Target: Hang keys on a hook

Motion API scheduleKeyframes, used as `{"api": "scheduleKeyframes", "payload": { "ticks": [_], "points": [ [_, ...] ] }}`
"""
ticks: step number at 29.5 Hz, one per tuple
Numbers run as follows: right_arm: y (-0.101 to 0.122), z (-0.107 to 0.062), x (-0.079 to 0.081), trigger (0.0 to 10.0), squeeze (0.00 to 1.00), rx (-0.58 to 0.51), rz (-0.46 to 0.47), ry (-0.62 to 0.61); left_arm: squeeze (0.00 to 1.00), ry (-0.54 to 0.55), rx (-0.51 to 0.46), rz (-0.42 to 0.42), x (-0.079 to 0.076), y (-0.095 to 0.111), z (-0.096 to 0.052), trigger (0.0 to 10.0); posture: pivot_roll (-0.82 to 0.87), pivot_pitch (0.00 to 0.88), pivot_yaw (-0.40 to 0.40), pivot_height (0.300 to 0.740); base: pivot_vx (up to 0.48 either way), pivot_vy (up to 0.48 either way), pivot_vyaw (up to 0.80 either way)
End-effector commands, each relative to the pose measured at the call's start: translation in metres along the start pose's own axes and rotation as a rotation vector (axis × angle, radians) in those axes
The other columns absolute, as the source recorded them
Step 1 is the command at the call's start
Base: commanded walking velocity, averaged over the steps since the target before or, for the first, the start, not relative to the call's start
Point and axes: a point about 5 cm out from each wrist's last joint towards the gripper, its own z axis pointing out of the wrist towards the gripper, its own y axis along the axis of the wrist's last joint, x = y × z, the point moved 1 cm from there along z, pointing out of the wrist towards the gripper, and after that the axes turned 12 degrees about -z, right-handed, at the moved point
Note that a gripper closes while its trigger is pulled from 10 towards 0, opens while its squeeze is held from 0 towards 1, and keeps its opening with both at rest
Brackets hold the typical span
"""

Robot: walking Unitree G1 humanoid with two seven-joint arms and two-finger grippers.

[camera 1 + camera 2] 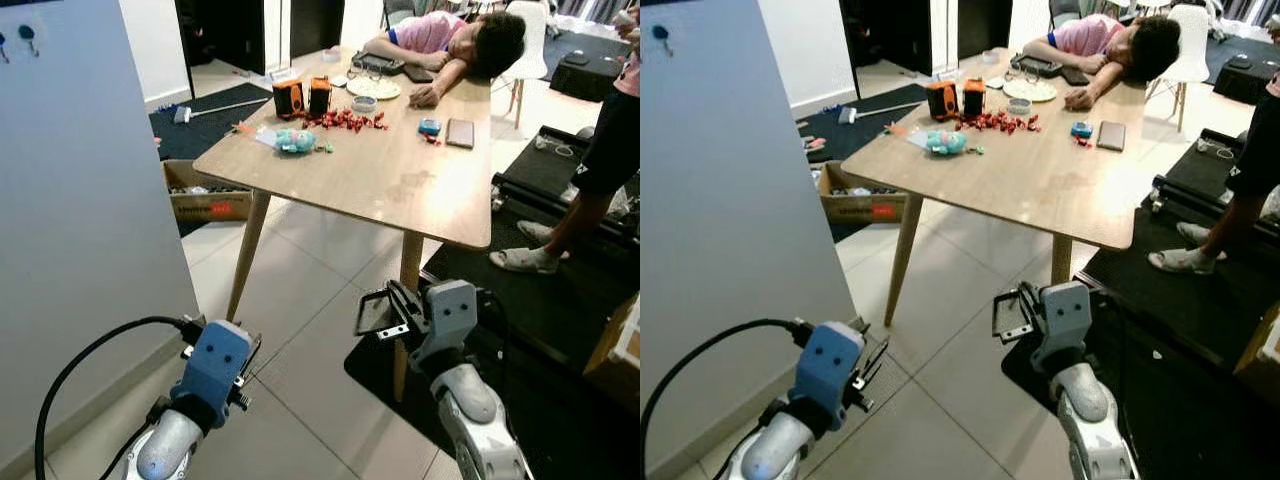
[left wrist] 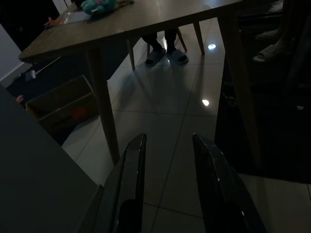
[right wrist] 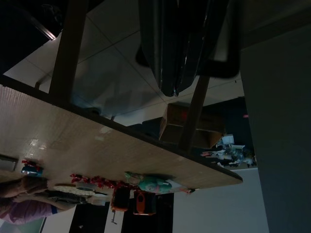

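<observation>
Two small dark hooks are fixed high on the white wall panel at my left. No keys can be made out with certainty; a small blue item lies on the wooden table near a phone. My left gripper hangs low beside the panel, fingers open and empty, pointing across the floor at the table legs. My right gripper is held low before the table's near leg. Its fingers are pressed together, and nothing shows between them.
A person slumps asleep at the table's far end; another person's legs stand at the right on a black mat. Orange boxes, red wrappers and a teal toy lie on the table. A cardboard box sits on the floor.
</observation>
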Motion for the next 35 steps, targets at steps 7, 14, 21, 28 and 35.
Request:
{"api": "scheduleKeyframes", "payload": {
  "ticks": [7, 14, 21, 28, 35],
  "points": [
    [-0.0050, -0.0034, 0.0017, 10.0, 0.00, 0.018, -0.012, 0.004, 0.00, -0.009, 0.023, 0.003, -0.0031, -0.0063, -0.0023, 10.0, 0.14, 0.116, -0.018, 0.740, 0.480, 0.000, 0.00],
    [-0.0054, -0.0036, 0.0027, 10.0, 0.00, 0.021, -0.017, 0.009, 0.00, -0.006, 0.026, 0.002, -0.0029, -0.0072, -0.0022, 10.0, 0.14, 0.117, -0.018, 0.740, 0.480, 0.000, 0.00],
    [-0.0057, -0.0040, 0.0029, 10.0, 0.00, 0.023, -0.022, 0.012, 0.00, 0.003, 0.034, 0.000, -0.0016, -0.0087, -0.0024, 10.0, 0.14, 0.118, -0.019, 0.740, 0.446, 0.000, 0.00],
    [-0.0055, -0.0038, 0.0030, 10.0, 0.00, 0.024, -0.022, 0.014, 0.00, 0.016, 0.044, -0.003, -0.0006, -0.0099, -0.0025, 10.0, 0.14, 0.125, -0.020, 0.740, 0.329, 0.000, 0.00],
    [-0.0055, -0.0030, 0.0044, 10.0, 0.00, 0.024, -0.026, 0.020, 0.00, 0.031, 0.058, -0.009, 0.0003, -0.0114, -0.0033, 10.0, 0.14, 0.131, -0.020, 0.740, 0.000, 0.000, 0.00]
  ]
}}
